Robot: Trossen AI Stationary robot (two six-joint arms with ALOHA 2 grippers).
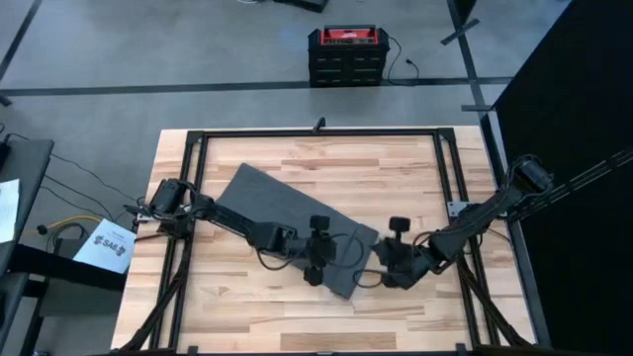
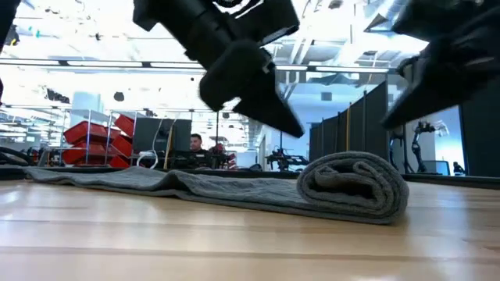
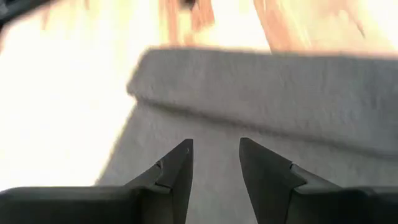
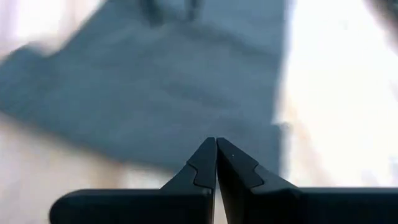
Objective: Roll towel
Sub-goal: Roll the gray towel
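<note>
High view shows the left tool [image 1: 318,248] above the towel [image 1: 287,213], over the part of the cloth near its rolled end. In the left wrist view its two fingers [image 3: 177,168] stand a little apart, with a narrow gap between them, and nothing is held; grey cloth lies under them and the roll lies just ahead of them. The right tool [image 1: 394,252] is just beside the rolled end, on the side away from the left tool. In the right wrist view its fingers [image 4: 205,165] are pressed together tip to tip and hold nothing.

The towel is dark grey and plain. It lies flat and slanted on the surface [image 1: 396,168], and the end between both tools is rolled up. In the low view the roll [image 2: 355,186] is a thick spiral, with the flat part stretching away from it.

The surface is light wooden planks with a black frame. Beyond it, on the floor, stands a red and black box [image 1: 346,54]. In the low view, a person [image 2: 196,143] sits far behind.
</note>
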